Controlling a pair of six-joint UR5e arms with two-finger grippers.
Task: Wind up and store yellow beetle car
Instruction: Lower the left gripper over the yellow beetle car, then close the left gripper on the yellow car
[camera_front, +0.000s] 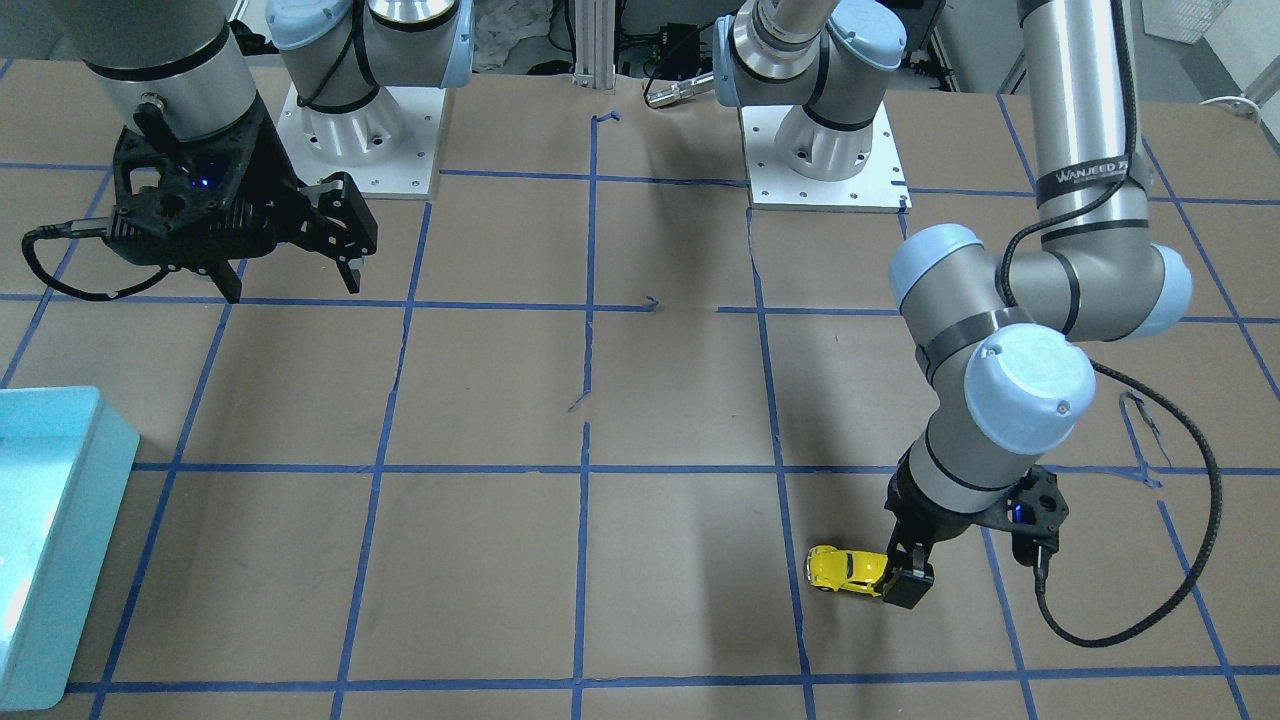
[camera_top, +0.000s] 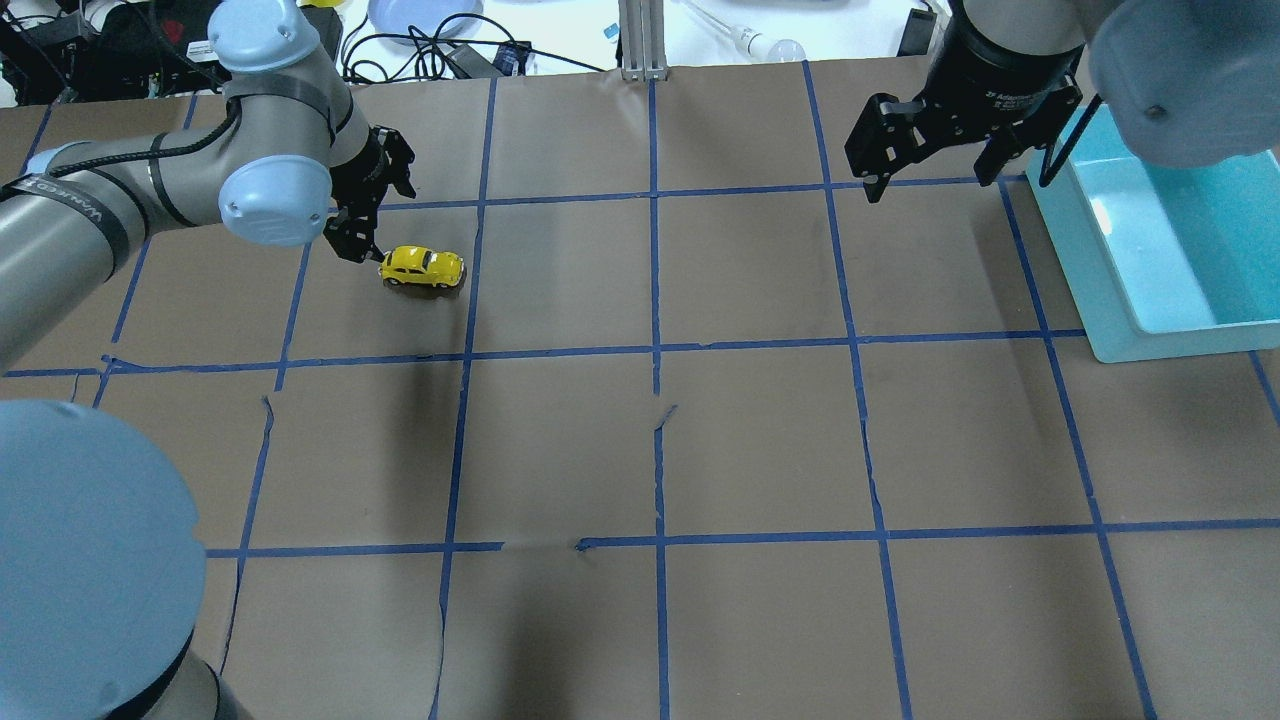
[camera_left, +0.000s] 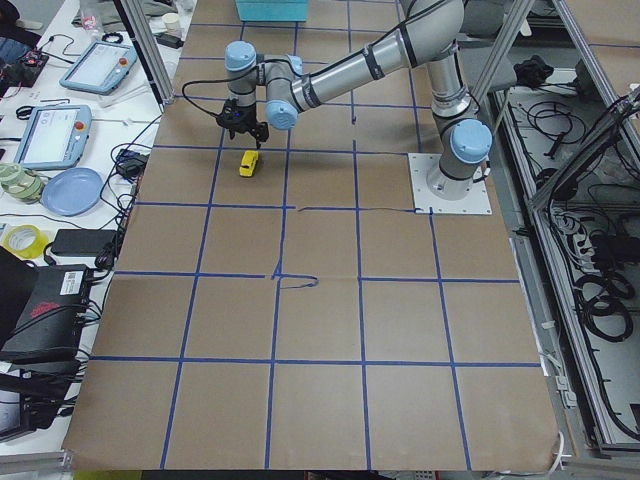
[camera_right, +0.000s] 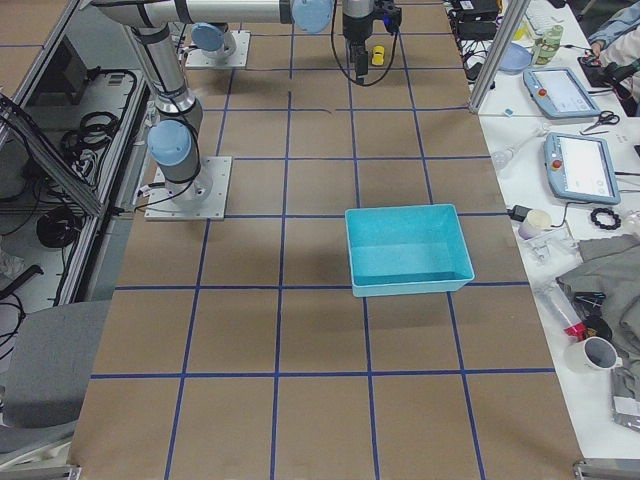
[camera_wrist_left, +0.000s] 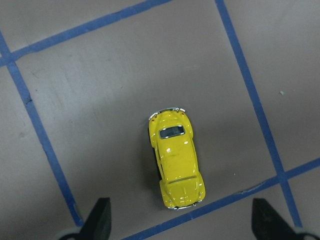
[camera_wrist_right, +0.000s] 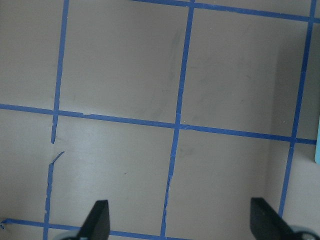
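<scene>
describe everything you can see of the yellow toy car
The yellow toy car is small, glossy and beetle-shaped, with a dark window and silvery trim at both ends. It stands upright on its wheels on the brown paper table, inside one blue-taped square. The left tool hangs open at one end of it; nothing touches it but the table.

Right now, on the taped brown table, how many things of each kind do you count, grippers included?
yellow beetle car: 1
light blue bin: 1
grippers: 2, the left gripper and the right gripper, both open and empty
Total: 4
</scene>
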